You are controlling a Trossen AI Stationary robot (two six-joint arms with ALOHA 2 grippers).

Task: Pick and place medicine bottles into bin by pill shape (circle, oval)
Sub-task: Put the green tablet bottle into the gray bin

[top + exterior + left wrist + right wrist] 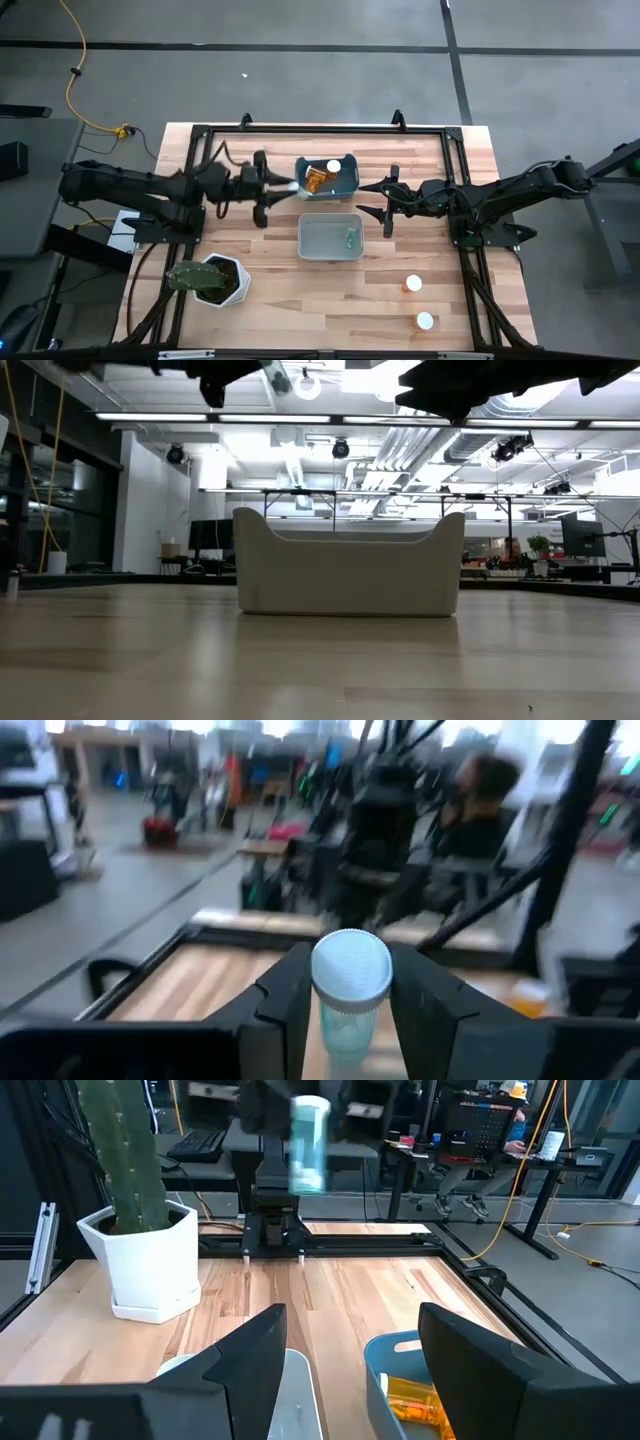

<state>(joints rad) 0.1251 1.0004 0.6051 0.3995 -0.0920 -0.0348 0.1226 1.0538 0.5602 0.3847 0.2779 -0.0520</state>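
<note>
My left gripper (278,185) is above the table, just left of the far bin (345,163), and is shut on a greenish medicine bottle (350,982) with a white cap. The right wrist view shows that bottle (308,1142) raised high. Orange bottles (318,179) lie in the far bin. One greenish bottle (350,237) lies in the near bin (310,250). Two more bottles (413,284) (425,320) stand on the table's near right. My right gripper (372,198) hovers open right of the bins, touching nothing. My left gripper pinches the greenish bottle's body (349,1028) just below the white cap (351,965), one finger (285,1005) on each side. The fingers reach in level from the table's left. The bottle is lifted clear of the table, roughly upright with its cap up.
A white hexagonal pot (228,283) with a cactus stands at the near left. A black frame rail (320,128) runs around the table. Bare wood lies between the near bin and the front edge. A person sits in the room beyond the table (480,810).
</note>
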